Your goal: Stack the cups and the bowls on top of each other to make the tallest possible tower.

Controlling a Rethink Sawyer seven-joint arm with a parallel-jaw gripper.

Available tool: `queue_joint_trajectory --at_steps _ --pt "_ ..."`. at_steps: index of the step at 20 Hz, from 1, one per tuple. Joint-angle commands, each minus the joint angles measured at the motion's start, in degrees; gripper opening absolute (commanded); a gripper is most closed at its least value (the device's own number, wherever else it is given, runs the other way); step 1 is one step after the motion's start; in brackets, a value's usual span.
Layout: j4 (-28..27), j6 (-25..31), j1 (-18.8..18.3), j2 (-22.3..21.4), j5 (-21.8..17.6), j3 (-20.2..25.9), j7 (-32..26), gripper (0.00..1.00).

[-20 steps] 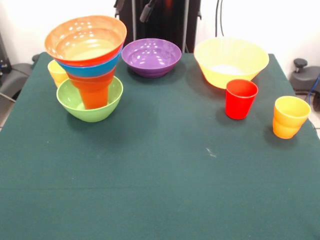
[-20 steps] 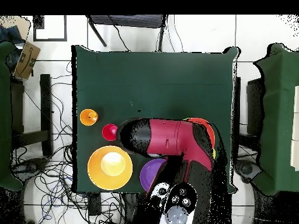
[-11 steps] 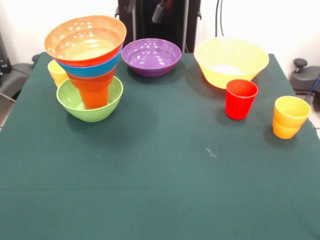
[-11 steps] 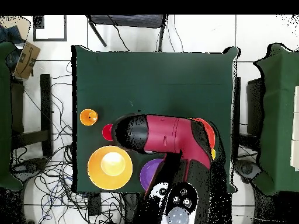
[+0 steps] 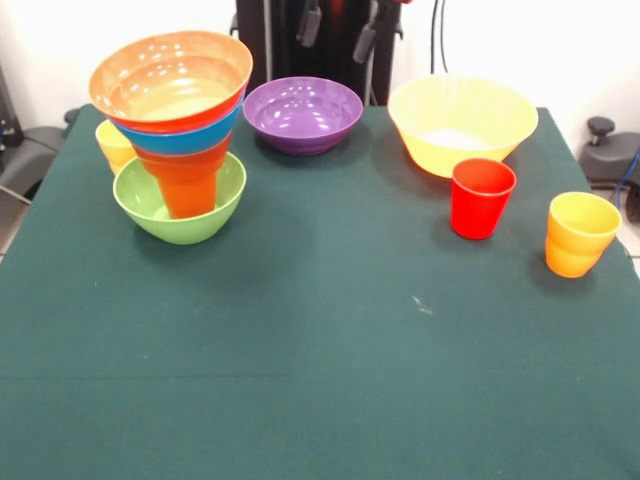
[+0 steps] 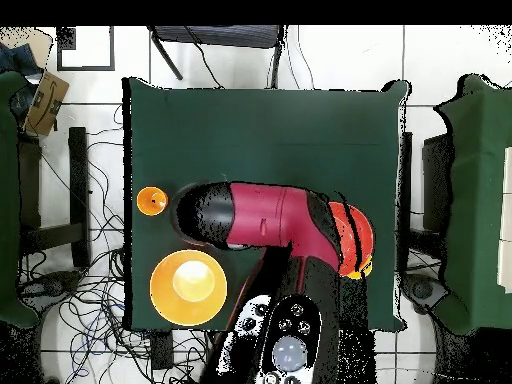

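My gripper (image 5: pixel 336 30) hangs wide and empty above the open table in front of the purple bowl (image 5: pixel 303 114); next I'd judge: reach the red cup (image 5: pixel 482 197) for the tower (image 5: pixel 176 125).

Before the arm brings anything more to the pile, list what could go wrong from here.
1. The flaring multicoloured plastic tower is top-heavy: its wide shallow orange bowl rests on layers that narrow to an orange cup in the green bowl, so a nudge could tip it.
2. The small yellow cup sits close behind the tower and could be knocked.
3. In the overhead view the red arm hides the red cup and purple bowl.
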Motion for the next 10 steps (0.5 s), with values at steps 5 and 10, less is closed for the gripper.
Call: queue_joint_trajectory --at_steps 5,10 --pt "-4.8 -5.2 4.8 6.0 0.7 3.6 12.1 1.00" --pt "-7.0 -5.7 5.8 8.1 1.0 2.8 13.4 1.00"
